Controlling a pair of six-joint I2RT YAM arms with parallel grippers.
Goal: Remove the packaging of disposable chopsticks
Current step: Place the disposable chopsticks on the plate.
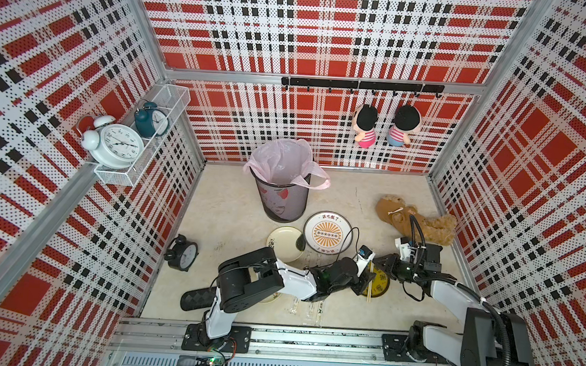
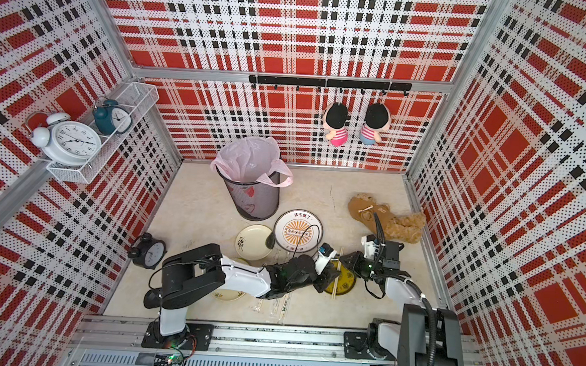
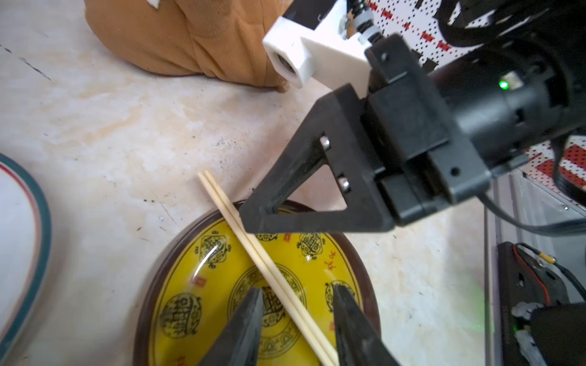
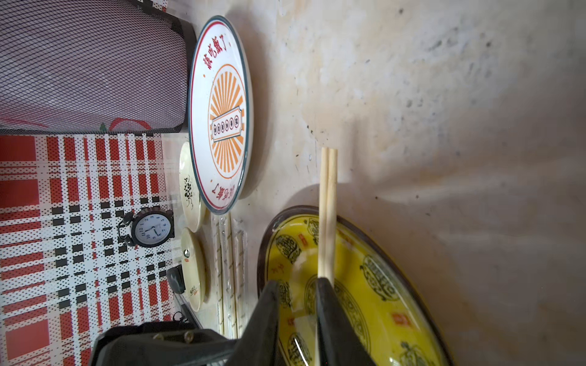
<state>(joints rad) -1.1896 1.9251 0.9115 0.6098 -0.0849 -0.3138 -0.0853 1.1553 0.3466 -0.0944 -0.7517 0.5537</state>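
**A:** Where are the disposable chopsticks [image 3: 272, 277]?

**B:** 1 bare pair, 2 thin pale wooden sticks lying side by side, rests across the glossy yellow plate [image 3: 218, 279]. Its far end juts past the brown rim over the marbled desk [image 4: 412, 95].

**A:** And the grippers?

**B:** Both hang over that plate. The left gripper [image 3: 297, 290] has its jaws moderately apart and straddles the pair without clamping it. The right gripper [image 4: 298, 282] shows only a narrow gap, and the sticks pass close by 1 jaw. It doesn't look clamped on them. There is a pale blur in the gap that I cannot identify.

**A:** The packaging [image 4: 228, 272]?

**B:** Clear plastic sleeves with dark and brownish print lie flat on the desk beside the cream plates [image 4: 190, 177]. At least 1 seems to have sticks inside. In a top view [image 1: 314, 312] they sit near the front rail, just in front of the left arm.

**A:** Next move?

**B:** My guess is another sleeve. They lie back toward the robot from both grippers, on the left arm's side, so that arm is nearer. Their long axes run roughly from rail to back wall, about parallel to the bare pair. Thin, slick film lying flat probably needs a low pinch at 1 end.
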